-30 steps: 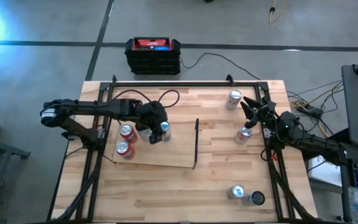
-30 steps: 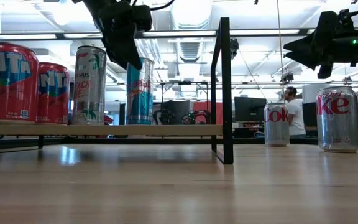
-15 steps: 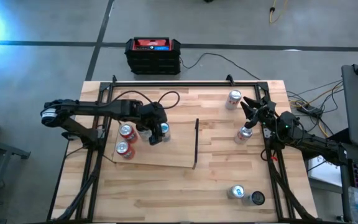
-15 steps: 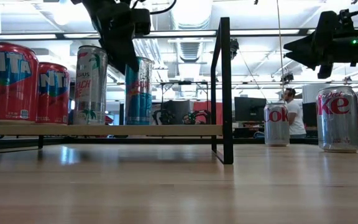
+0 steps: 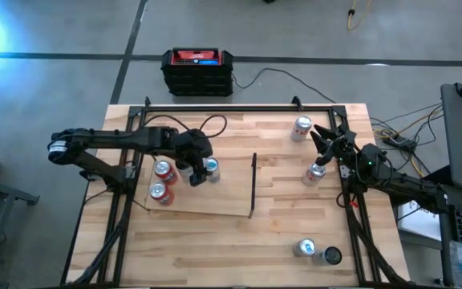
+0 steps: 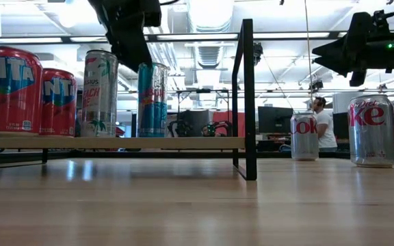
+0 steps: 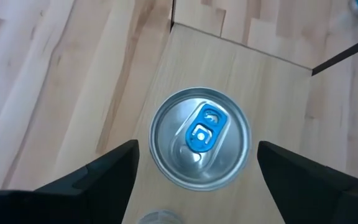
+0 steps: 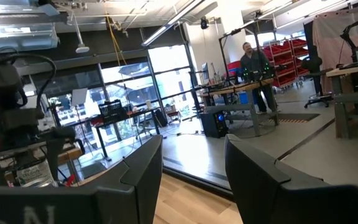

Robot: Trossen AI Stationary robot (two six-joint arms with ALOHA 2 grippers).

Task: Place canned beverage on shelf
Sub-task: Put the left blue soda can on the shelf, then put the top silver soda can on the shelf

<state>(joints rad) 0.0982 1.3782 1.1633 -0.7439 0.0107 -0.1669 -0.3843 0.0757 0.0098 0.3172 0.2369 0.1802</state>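
On the shelf (image 5: 215, 201), near its middle, the blue slim can (image 5: 211, 166) is standing upright beside the white slim can (image 6: 99, 93); left gripper (image 5: 200, 172) is hovering above, fingers spread apart, gripping nothing. Right gripper (image 5: 321, 141), partly open, is waiting at the table's right edge.

Two red cans (image 6: 12, 89) on shelf (image 6: 115, 143): "NTA". Tall silver can (image 6: 100, 92): "ACH". Two silver cans (image 6: 373, 130) on desk (image 6: 197, 205): "oke".
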